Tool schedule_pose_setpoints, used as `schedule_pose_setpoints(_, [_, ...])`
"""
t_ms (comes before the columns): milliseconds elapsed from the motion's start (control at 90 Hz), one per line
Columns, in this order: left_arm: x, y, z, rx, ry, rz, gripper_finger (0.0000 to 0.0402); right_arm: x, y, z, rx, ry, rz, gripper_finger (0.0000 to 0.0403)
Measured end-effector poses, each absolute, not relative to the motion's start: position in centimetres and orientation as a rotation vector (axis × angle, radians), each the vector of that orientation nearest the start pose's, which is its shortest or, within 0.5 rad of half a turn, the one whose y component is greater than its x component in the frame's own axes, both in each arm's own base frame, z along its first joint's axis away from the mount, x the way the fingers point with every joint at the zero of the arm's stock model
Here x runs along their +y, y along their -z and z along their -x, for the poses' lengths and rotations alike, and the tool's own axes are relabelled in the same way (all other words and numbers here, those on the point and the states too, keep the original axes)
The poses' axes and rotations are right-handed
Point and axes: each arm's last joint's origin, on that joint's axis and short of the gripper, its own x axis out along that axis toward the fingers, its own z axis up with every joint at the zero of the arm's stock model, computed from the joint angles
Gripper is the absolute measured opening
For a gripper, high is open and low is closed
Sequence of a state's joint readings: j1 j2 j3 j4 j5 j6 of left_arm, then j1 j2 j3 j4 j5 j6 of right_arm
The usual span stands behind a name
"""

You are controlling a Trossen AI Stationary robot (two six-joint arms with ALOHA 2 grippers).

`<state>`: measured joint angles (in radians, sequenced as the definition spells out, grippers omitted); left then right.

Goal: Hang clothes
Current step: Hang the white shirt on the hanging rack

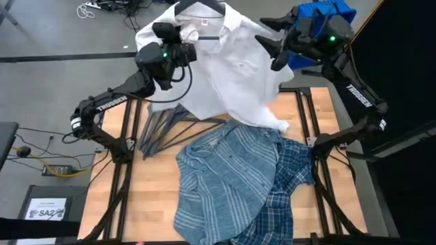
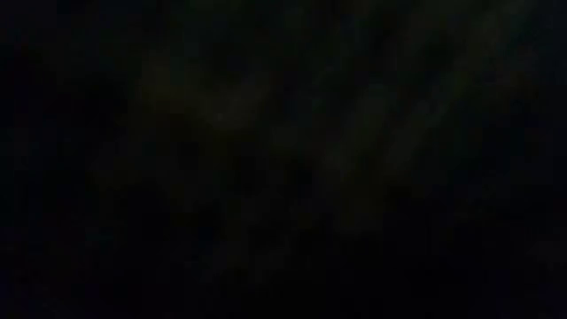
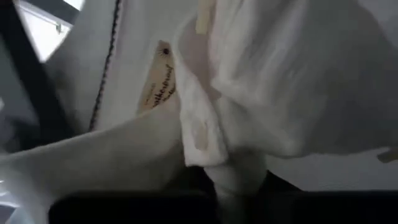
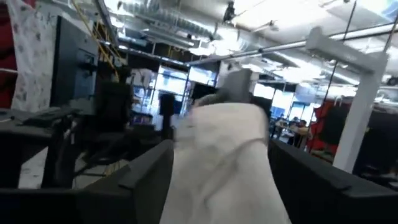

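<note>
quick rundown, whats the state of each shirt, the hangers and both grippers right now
white shirt: lifted off the table on a dark hanger, held by the left gripper only
striped blue-grey shirt: lying crumpled on the table, not hung
plaid shirt: lying on the table, partly under the striped one
spare hangers: piled on the table, unused
left gripper: shut on the collar
right gripper: open at the white shirt's side

High view straight down over table [image 1: 157, 204]; low view dark; both wrist views close on white shirt [image 1: 231, 75].
</note>
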<state>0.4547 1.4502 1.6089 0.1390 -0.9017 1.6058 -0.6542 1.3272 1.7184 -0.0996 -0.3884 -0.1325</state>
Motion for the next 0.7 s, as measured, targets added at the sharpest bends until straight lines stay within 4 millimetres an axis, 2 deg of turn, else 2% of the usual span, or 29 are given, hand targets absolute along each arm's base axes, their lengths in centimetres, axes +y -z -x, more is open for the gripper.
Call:
schedule_pose_setpoints(256, [16.9, -50.6, -24.6, 0.76, -1.297, -1.256, 0.0001, -14.9, -52.8, -21.5, -0.19, 0.291, 0.317, 0.0217])
schedule_pose_setpoints(378, [17.0, -50.4, -24.5, 0.794, -1.256, -1.236, 0.0, -15.7, -51.7, -22.4, -0.116, 0.326, 0.317, 0.0207])
schedule_pose_setpoints(544, [16.4, -49.6, -25.1, 0.853, -1.167, -1.244, 0.0, -17.2, -50.6, -22.8, -0.049, 0.356, 0.295, 0.0201])
schedule_pose_setpoints(700, [15.0, -48.7, -26.0, 0.907, -1.1, -1.225, 0.0, -18.1, -50.9, -21.6, -0.051, 0.408, 0.295, 0.0205])
